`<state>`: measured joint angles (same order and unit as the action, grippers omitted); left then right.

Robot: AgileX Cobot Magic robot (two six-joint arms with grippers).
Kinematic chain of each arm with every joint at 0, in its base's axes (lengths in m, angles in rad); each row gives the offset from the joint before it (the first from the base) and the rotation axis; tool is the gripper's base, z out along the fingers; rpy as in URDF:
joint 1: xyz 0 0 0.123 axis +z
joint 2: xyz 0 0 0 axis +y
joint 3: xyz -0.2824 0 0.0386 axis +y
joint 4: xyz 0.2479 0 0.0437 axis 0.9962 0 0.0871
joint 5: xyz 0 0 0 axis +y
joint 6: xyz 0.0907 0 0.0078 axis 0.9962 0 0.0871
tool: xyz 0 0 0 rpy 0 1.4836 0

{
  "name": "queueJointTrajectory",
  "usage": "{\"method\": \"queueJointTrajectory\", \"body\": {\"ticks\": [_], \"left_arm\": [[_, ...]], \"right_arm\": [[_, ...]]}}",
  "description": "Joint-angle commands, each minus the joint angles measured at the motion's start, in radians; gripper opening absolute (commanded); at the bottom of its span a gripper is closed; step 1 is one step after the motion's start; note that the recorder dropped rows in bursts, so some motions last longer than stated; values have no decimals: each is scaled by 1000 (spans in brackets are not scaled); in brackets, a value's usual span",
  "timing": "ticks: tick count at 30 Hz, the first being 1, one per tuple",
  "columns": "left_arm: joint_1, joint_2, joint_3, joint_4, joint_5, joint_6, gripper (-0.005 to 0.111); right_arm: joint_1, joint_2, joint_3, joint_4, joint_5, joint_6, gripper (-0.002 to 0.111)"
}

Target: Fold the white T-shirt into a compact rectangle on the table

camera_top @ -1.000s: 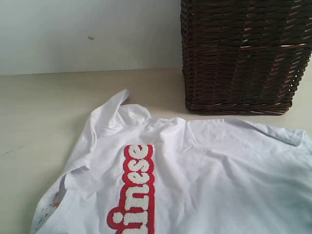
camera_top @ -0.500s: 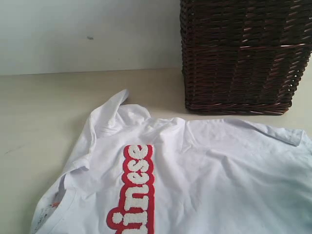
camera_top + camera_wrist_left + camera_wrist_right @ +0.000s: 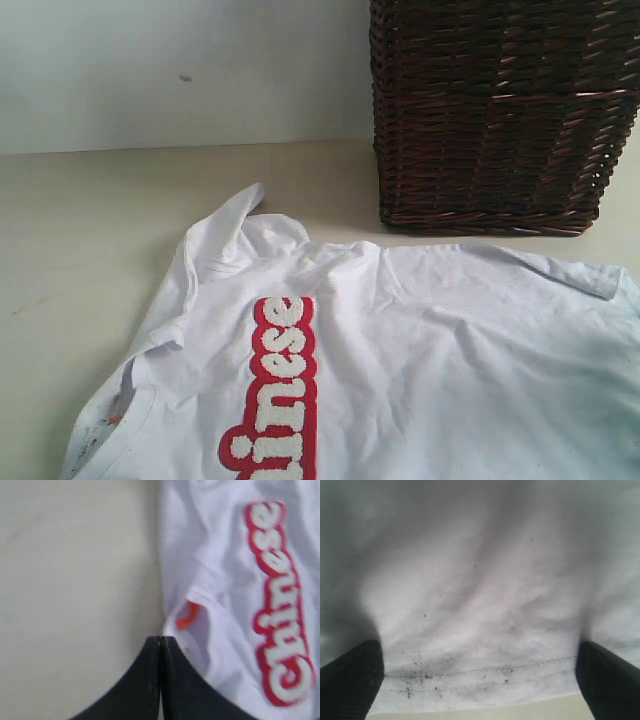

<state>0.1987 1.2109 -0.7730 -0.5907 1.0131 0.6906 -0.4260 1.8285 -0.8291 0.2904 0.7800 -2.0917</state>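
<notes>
The white T-shirt (image 3: 420,340) lies spread and rumpled on the table (image 3: 90,230), its red-outlined lettering (image 3: 285,390) running toward the near edge. Neither gripper shows in the exterior view. In the left wrist view my left gripper (image 3: 160,640) is shut, its black tips pressed together with nothing seen between them, just beside the shirt's collar (image 3: 192,617), which has an orange tag. In the right wrist view my right gripper (image 3: 479,647) stands wide open close over the shirt's stitched hem (image 3: 480,672), a finger (image 3: 355,675) on each side.
A dark brown wicker basket (image 3: 500,110) stands at the back right, close behind the shirt's far edge. Bare table (image 3: 75,580) lies left of the shirt. A pale wall (image 3: 180,60) rises behind the table. Dark specks dot the hem.
</notes>
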Motion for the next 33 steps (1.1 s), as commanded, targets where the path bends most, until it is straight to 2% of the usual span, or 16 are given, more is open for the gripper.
{"method": "queueJointTrajectory", "body": {"ticks": [1, 7, 9, 12, 15, 20, 23, 30, 33], "left_arm": [[-3, 107, -56, -52, 208, 98, 0], [-3, 131, -41, -6, 178, 219, 0], [-3, 131, -41, -81, 143, 316, 0], [-11, 128, -41, -291, 126, 541, 0], [-74, 128, -41, -418, 66, 664, 0], [-265, 166, -41, -410, -183, 800, 0], [-341, 194, -41, -416, -212, 821, 0], [-362, 244, -41, -441, -225, 819, 0], [-362, 292, -41, -437, -206, 833, 12]], "right_arm": [[-4, 11, 5, -8, 17, 0, 103], [-4, 11, 5, -8, 17, 0, 103], [-4, 11, 5, -8, 17, 0, 103], [-4, 11, 5, -8, 17, 0, 103], [-4, 11, 5, -8, 17, 0, 103], [-4, 11, 5, -8, 17, 0, 103], [-4, 11, 5, -8, 17, 0, 103], [-4, 11, 5, -8, 17, 0, 103], [-4, 11, 5, -8, 17, 0, 103]]}}
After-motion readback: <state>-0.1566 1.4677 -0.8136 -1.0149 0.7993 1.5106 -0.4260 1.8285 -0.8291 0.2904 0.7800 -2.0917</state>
